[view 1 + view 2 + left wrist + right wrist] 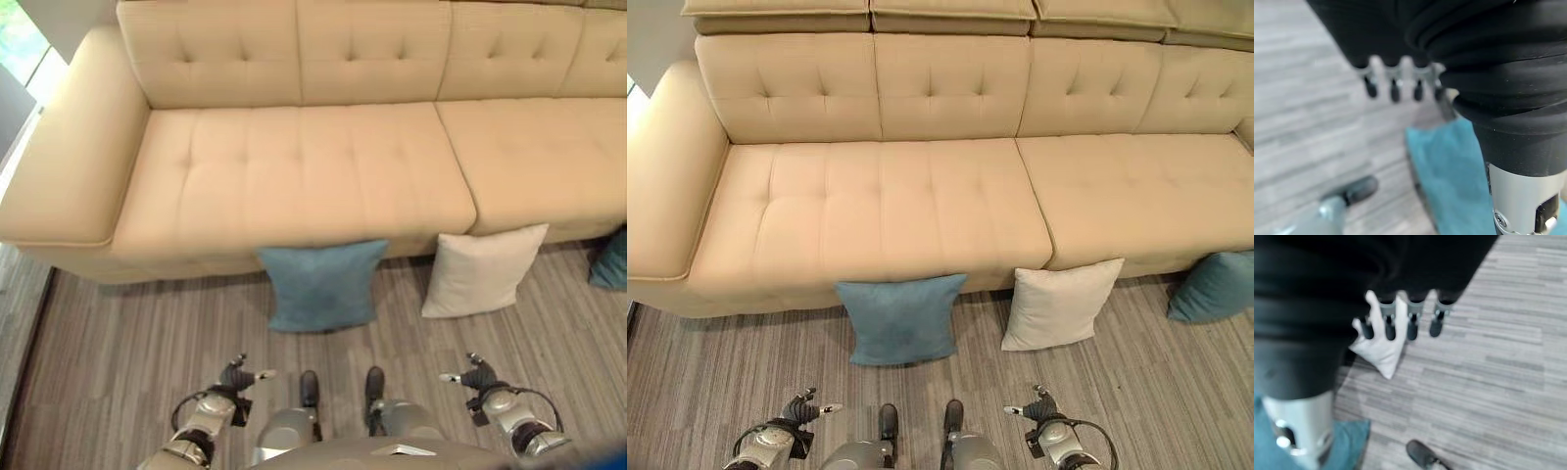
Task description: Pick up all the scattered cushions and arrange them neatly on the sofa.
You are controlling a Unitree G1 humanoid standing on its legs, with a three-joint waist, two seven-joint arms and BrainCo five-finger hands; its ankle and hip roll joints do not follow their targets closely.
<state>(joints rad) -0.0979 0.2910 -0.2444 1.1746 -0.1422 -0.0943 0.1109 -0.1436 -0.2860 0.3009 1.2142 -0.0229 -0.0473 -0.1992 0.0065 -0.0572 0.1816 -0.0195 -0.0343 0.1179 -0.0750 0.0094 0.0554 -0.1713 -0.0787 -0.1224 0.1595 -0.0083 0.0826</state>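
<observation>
Beige tufted sofa (pixel 882 211), blue cushion (pixel 899 318), white cushion (pixel 1058 304), grey-striped floor (pixel 715 372)

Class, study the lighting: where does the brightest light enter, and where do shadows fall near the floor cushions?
Left eye view: daylight comes through a window at the top left, past the sofa; a dark strip of shadow lies under its front edge behind the blue cushion and white cushion. Right eye view: the armrest is brightly lit.

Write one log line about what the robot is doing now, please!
stage: before pickup | left hand: open, empty | right hand: open, empty | blue cushion, white cushion: on floor against sofa
</observation>
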